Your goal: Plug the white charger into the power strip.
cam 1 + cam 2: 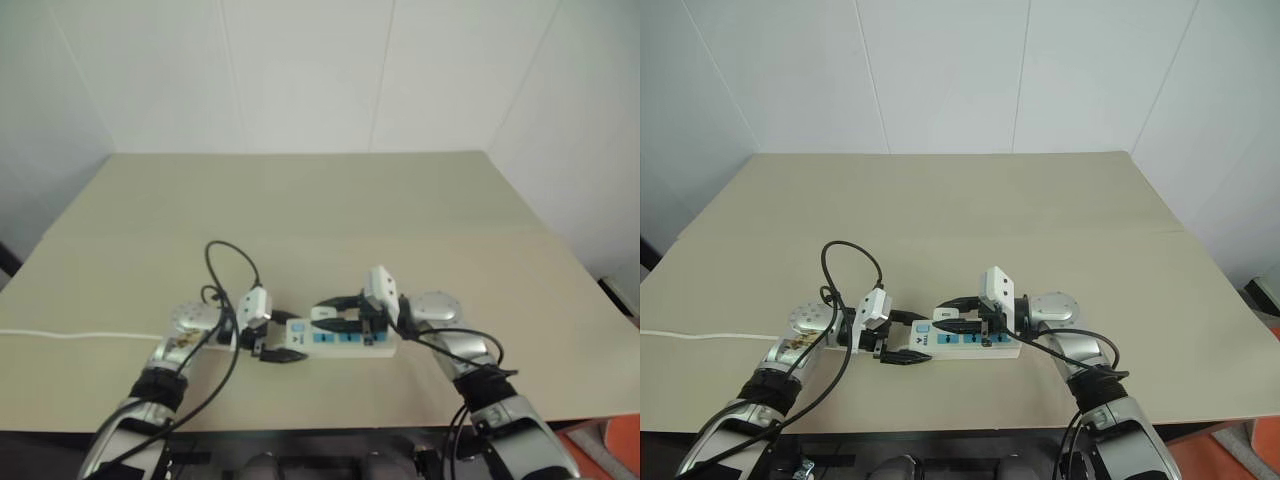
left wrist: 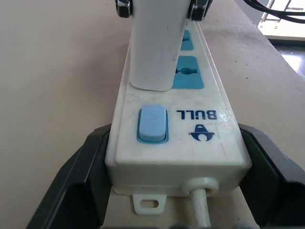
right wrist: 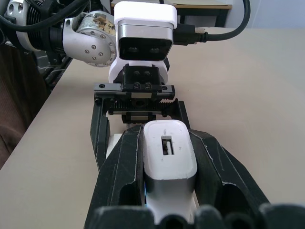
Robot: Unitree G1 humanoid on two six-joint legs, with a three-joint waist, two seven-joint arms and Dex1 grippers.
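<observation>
The power strip (image 1: 970, 343) lies near the table's front edge, with its blue switch (image 2: 152, 124) and blue sockets (image 2: 188, 71) facing up. My left gripper (image 2: 175, 132) is shut on the strip's switch end, one black finger (image 2: 71, 191) on each long side. The white charger (image 3: 169, 157) stands upright on the strip, its base against the face beside the switch, and its prongs are hidden. My right gripper (image 3: 167, 138) is shut on the charger from both sides and faces the left gripper (image 3: 138, 100) along the strip.
The strip's white cord (image 1: 60, 335) runs off to the left over the tan table (image 1: 320, 220). Black cables (image 1: 225, 270) loop over both wrists. White walls stand behind the table, and an orange object (image 1: 610, 440) sits beyond the front right corner.
</observation>
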